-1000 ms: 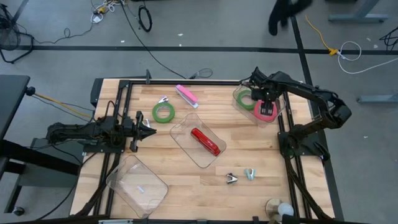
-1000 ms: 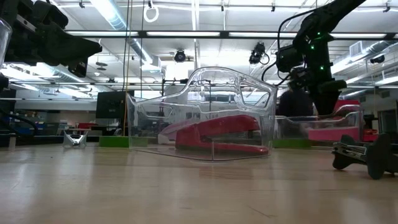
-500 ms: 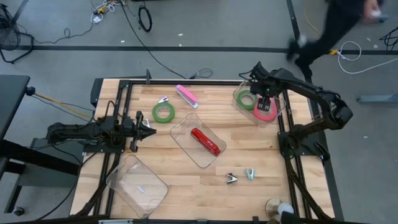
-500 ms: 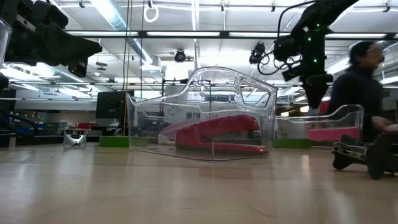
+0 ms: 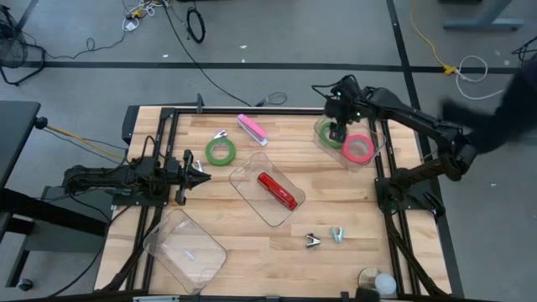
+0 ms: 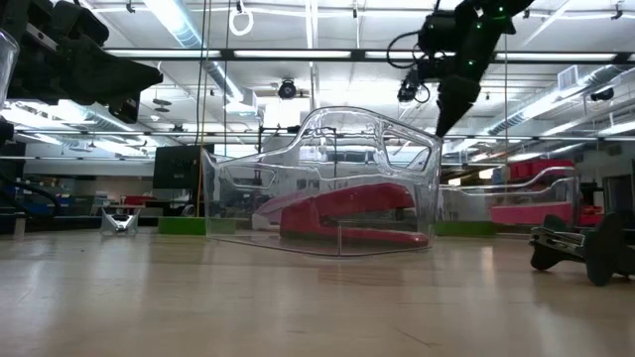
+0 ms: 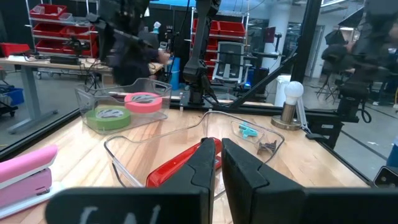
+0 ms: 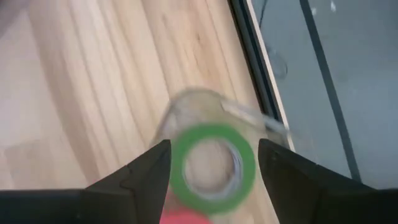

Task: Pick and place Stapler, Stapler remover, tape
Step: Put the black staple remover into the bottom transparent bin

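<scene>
The right gripper [image 5: 339, 132] hangs above the clear tray [image 5: 374, 151] at the table's 1 o'clock corner, fingers [image 8: 144, 168] apart and empty, touching nothing. Below it the tray holds a green tape ring [image 8: 213, 166] and a red-pink tape ring [image 5: 358, 148]. A second green ring [image 5: 221, 152] lies loose on the wood toward 11 o'clock, beside the pink stapler [image 5: 252, 129]. The risk, as I judge it: swinging low toward that ring, the open fingers could clip the tray wall and shift it. The left gripper [image 5: 201, 174] waits at 9 o'clock, pinched together.
</scene>
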